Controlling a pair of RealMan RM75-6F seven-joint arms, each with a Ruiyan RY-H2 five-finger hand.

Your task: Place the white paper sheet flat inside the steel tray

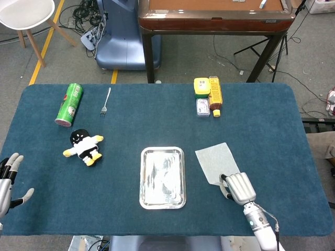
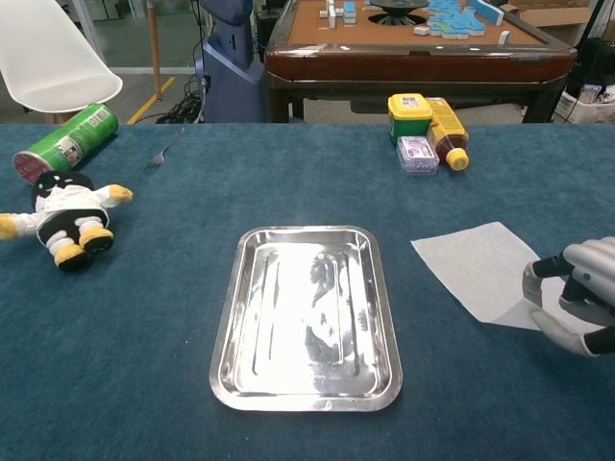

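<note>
Starting at the left edge of the blue felt table (image 1: pixel 157 104), we see our left hand (image 1: pixel 9 180) hovering there, fingers spread wide and holding nothing. Near the far left corner lies a green cylindrical can (image 1: pixel 69 104) on its side, with a soft black-and-white plush doll (image 1: pixel 84 147) just in front of it and a thin metal fork (image 1: pixel 105 102) beside the can. The steel tray (image 2: pixel 306 317), a shiny rectangle with rounded corners, sits near the middle of the front edge and holds nothing. Toward the far edge stand a yellow-lidded jar (image 2: pixel 409 115), a small clear box (image 2: pixel 417 154) and a lying amber bottle (image 2: pixel 447 131). The white paper sheet (image 2: pixel 480 270) lies on the felt right of the tray, its near corner pinched by our right hand (image 2: pixel 572 307). Behind the table we see a wooden table (image 1: pixel 214 18) and a white chair (image 1: pixel 26 13) on grey floor.
</note>
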